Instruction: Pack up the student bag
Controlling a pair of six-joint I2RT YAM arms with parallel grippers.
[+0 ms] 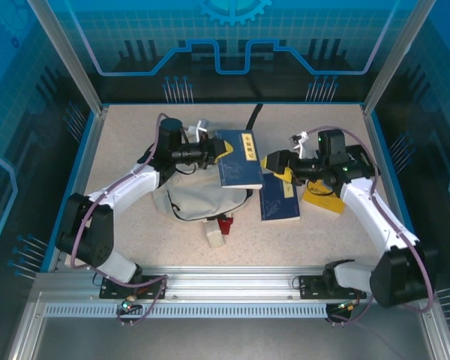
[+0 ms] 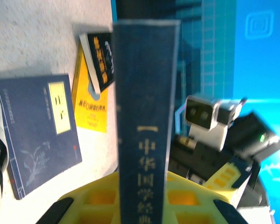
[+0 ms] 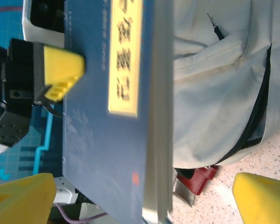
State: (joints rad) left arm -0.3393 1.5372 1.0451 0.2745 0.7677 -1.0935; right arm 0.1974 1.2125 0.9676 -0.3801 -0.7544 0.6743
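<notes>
Your left gripper [image 1: 217, 153] is clamped on the blue book [image 1: 240, 159], holding it above the student bag [image 1: 191, 202], which lies slumped left of centre on the table [image 1: 127, 139]. Expect the bag to be light, soft and floppy; its zipper edge [image 3: 257, 116] looks the firmest place to grip. Your right gripper [image 1: 275, 162] stands wide apart at the book's right edge.
</notes>
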